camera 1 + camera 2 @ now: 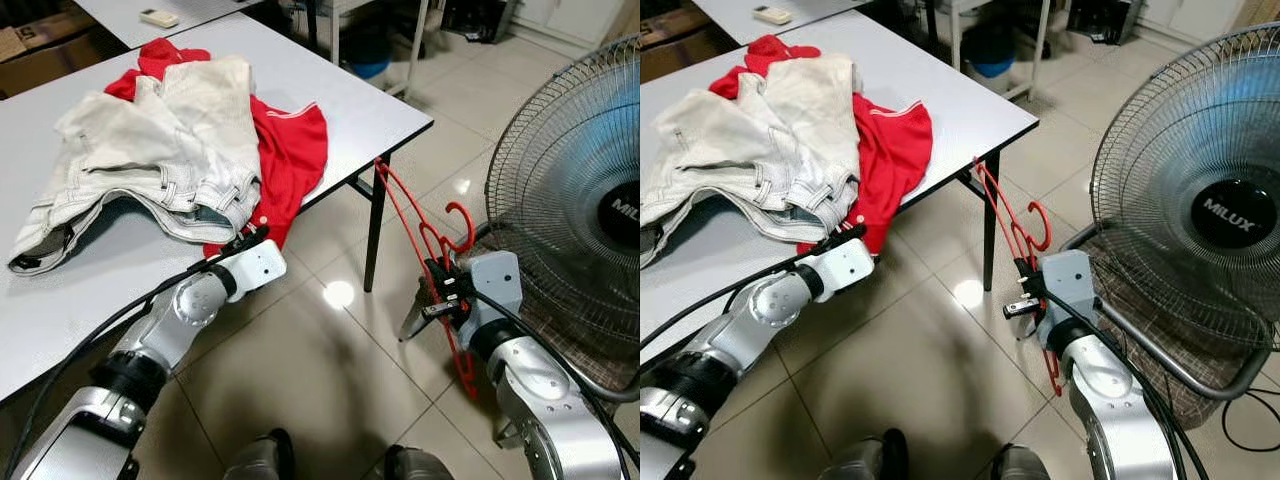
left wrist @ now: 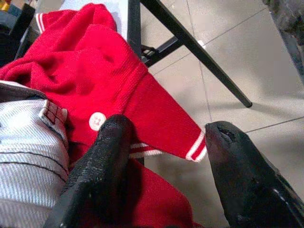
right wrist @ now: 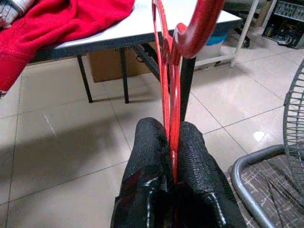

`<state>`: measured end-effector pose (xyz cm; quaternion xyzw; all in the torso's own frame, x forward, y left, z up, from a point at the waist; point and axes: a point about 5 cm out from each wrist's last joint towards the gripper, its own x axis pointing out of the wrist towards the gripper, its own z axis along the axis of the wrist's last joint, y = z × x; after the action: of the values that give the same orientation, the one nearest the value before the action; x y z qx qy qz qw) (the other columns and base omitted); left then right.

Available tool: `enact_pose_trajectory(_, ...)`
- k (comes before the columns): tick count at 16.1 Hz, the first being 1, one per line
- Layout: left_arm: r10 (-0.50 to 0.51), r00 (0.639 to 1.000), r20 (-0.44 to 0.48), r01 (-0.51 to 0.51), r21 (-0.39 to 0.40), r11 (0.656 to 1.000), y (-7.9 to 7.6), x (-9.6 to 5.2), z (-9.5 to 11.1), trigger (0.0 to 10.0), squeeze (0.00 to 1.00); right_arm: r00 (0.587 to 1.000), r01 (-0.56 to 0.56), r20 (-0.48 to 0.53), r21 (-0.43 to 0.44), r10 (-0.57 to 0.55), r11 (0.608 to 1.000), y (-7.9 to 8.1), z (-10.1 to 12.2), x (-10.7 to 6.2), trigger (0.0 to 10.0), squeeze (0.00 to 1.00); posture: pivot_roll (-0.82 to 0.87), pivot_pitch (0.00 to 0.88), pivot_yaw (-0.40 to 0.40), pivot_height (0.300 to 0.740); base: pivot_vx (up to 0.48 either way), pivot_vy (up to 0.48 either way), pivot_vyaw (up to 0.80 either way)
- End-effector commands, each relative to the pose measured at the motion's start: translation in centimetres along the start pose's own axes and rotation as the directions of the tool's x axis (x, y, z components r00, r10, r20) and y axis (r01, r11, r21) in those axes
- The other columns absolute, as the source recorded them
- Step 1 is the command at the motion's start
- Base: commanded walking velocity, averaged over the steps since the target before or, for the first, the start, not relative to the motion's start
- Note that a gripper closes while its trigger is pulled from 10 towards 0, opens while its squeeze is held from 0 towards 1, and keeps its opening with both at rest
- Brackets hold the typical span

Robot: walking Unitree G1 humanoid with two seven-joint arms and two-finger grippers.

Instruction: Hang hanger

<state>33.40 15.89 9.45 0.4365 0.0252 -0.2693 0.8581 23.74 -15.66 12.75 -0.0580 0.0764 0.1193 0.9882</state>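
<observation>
A red plastic hanger (image 1: pixel 418 232) is held off the floor beside the table's near corner, its hook (image 1: pixel 461 222) curling toward the fan. My right gripper (image 1: pixel 439 276) is shut on the hanger (image 3: pixel 167 90), the wire pinched between both black fingers (image 3: pixel 148 152). A red shirt (image 1: pixel 288 150) hangs over the white table's (image 1: pixel 350 95) edge under pale jeans (image 1: pixel 160 140). My left gripper (image 1: pixel 247 238) is open at the shirt's hanging hem (image 2: pixel 156 118), with the cloth between and beyond its fingers (image 2: pixel 102 166).
A large standing fan (image 1: pixel 575 210) stands close on the right. Black table legs (image 1: pixel 374 235) rise just behind the hanger. A remote (image 1: pixel 158 17) lies on the far table. Tiled floor lies between my arms.
</observation>
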Motion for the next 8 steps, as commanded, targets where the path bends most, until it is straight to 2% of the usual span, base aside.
enact_pose_trajectory(1, 0.031, 0.999, -0.044, -0.030, 0.021, 0.999, 0.3, 0.1, -0.8, 4.1, 0.00, 1.000, -0.004, 0.020, -0.012, 0.004, 1.000, 0.1, 0.5, -0.2, 10.0, 0.00, -0.18, 0.130, 0.097, 0.740, 0.000, 0.000, 0.00)
enact_pose_trajectory(2, 0.039, 0.998, -0.044, -0.038, 0.025, 0.999, 0.4, 0.2, -0.7, 4.1, 0.00, 1.000, -0.004, 0.021, -0.012, 0.004, 1.000, 0.1, 0.5, -0.2, 10.0, 0.00, -0.18, 0.130, 0.097, 0.740, 0.000, 0.000, 0.00)
enact_pose_trajectory(3, 0.062, 0.997, -0.045, -0.061, 0.028, 0.998, 0.8, 0.3, -0.7, 2.5, 0.00, 1.000, -0.004, 0.021, -0.012, 0.004, 1.000, 0.1, 0.5, -0.2, 10.0, 0.00, -0.18, 0.130, 0.097, 0.740, 0.000, 0.000, 0.00)
enact_pose_trajectory(4, 0.100, 0.994, -0.043, -0.099, 0.033, 0.995, 1.4, 0.5, -0.6, 1.8, 0.00, 1.000, -0.003, 0.021, -0.013, 0.004, 1.000, 0.1, 0.5, -0.2, 10.0, 0.00, -0.18, 0.130, 0.097, 0.740, 0.000, 0.000, 0.00)
enact_pose_trajectory(5, 0.136, 0.990, -0.042, -0.134, 0.041, 0.990, 2.0, 0.8, -0.4, 0.0, 0.00, 1.000, -0.003, 0.022, -0.013, 0.003, 1.000, 0.1, 0.5, -0.2, 10.0, 0.00, -0.18, 0.132, 0.096, 0.740, 0.000, 0.000, 0.00)
enact_pose_trajectory(8, 0.170, 0.985, -0.038, -0.168, 0.042, 0.985, 2.8, 1.3, -0.1, 0.0, 0.00, 1.000, -0.004, 0.022, -0.014, 0.004, 1.000, 0.1, 0.6, -0.2, 10.0, 0.00, -0.18, 0.134, 0.099, 0.740, 0.000, 0.000, 0.00)
